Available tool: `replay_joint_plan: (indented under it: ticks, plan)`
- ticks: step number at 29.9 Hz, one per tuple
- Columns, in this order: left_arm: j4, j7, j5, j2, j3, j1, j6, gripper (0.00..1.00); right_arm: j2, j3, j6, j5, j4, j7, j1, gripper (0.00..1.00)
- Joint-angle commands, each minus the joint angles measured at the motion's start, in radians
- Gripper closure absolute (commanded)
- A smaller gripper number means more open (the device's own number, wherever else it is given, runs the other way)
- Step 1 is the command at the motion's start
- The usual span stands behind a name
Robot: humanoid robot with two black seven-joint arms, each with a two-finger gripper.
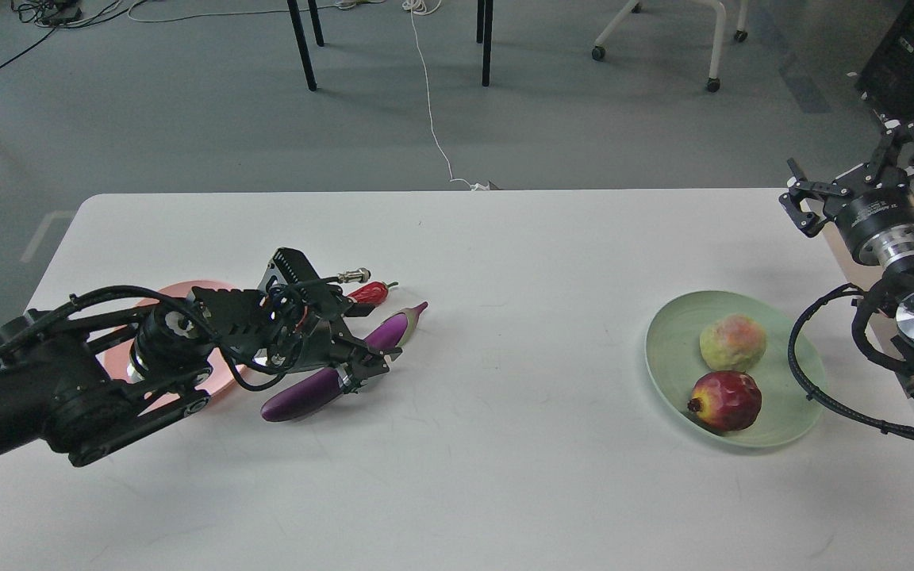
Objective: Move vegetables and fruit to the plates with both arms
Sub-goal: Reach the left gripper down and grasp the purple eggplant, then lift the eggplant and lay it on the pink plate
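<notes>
A purple eggplant (302,396) lies slanted on the white table, left of centre. My left gripper (362,366) sits over its middle with a finger on each side, closed on it. A red chili pepper (370,292) lies just behind the gripper. The pink plate (187,289) is mostly hidden behind my left arm. The green plate (663,341) at the right holds the yellow-green fruit (732,341) and the pomegranate (727,400). My right gripper (854,170) is open and empty, raised beyond the table's far right edge, well apart from the green plate.
The white table (505,254) spans the view. A black cable (814,388) from my right arm loops over the green plate's right rim. Chair and table legs (302,47) and a white cord (429,103) are on the floor beyond the far edge.
</notes>
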Motion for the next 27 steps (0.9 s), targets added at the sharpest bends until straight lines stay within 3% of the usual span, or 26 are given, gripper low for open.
replay_joint_plan:
  ticks: [1,7,10,14,17,20,24,27]
  plan:
    - [0.000,0.002,0.000,0.001,0.001,0.019,0.001,0.44,0.000,0.000,0.000,0.000,0.000,0.001,0.002,0.01]
    - [0.001,0.002,-0.003,0.007,-0.013,0.048,-0.001,0.77,-0.002,-0.002,0.000,-0.002,-0.005,0.001,0.004,0.01]
    - [-0.002,0.002,-0.029,0.017,-0.036,0.048,-0.002,0.86,-0.005,-0.005,0.000,-0.003,-0.006,0.000,0.010,0.01]
    - [-0.033,0.008,-0.239,0.050,-0.138,0.043,-0.010,0.86,-0.017,-0.006,0.000,-0.006,-0.006,0.000,0.027,0.01]
    - [-0.043,0.007,-0.391,0.151,-0.154,0.033,-0.015,0.85,-0.017,-0.008,0.000,-0.008,-0.008,0.000,0.042,0.01]
    - [-0.063,-0.019,-0.465,0.269,-0.163,0.031,-0.013,0.85,-0.018,-0.008,0.000,-0.008,-0.009,0.001,0.045,0.01]
    - [-0.045,-0.113,-0.514,0.421,-0.146,0.046,-0.006,0.87,-0.015,-0.008,0.000,-0.008,-0.009,0.001,0.041,0.01]
    - [0.038,-0.127,-0.508,0.451,-0.131,0.072,-0.006,0.87,-0.015,-0.008,0.000,-0.008,-0.009,0.006,0.035,0.01]
